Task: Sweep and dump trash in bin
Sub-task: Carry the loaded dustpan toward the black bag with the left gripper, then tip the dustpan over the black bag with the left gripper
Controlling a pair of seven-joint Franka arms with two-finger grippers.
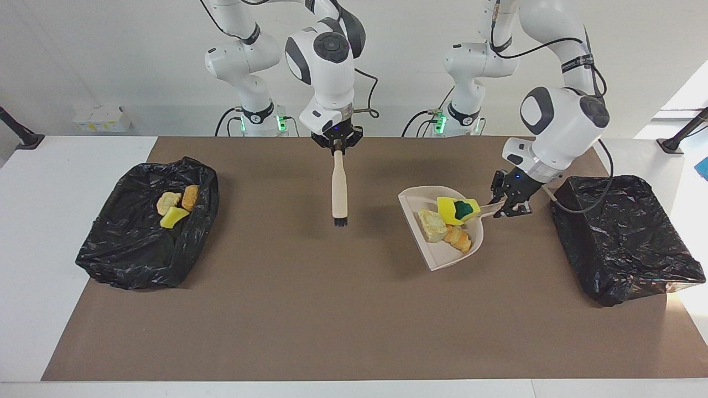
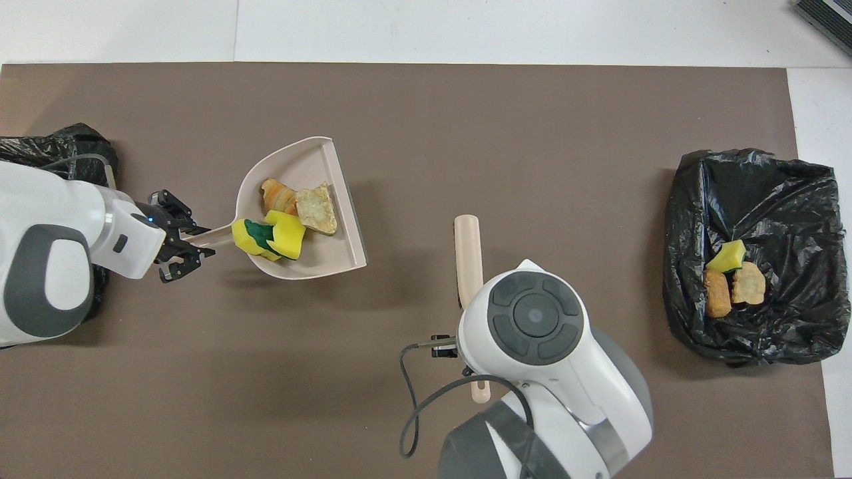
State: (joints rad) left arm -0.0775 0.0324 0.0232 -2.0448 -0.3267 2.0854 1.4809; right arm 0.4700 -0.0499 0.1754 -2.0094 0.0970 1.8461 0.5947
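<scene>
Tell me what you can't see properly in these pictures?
- Overhead view: the right pincer is hidden under its own arm's white wrist; only the brush pokes out.
- Overhead view: the black bin at the left arm's end is mostly covered by the left arm and cut off by the picture's edge.
- Facing view: that bin's inside can't be seen, so whether any trash is in it is unknown.
- Both views: what the brownish lumps in the dustpan really are is too small to tell.
</scene>
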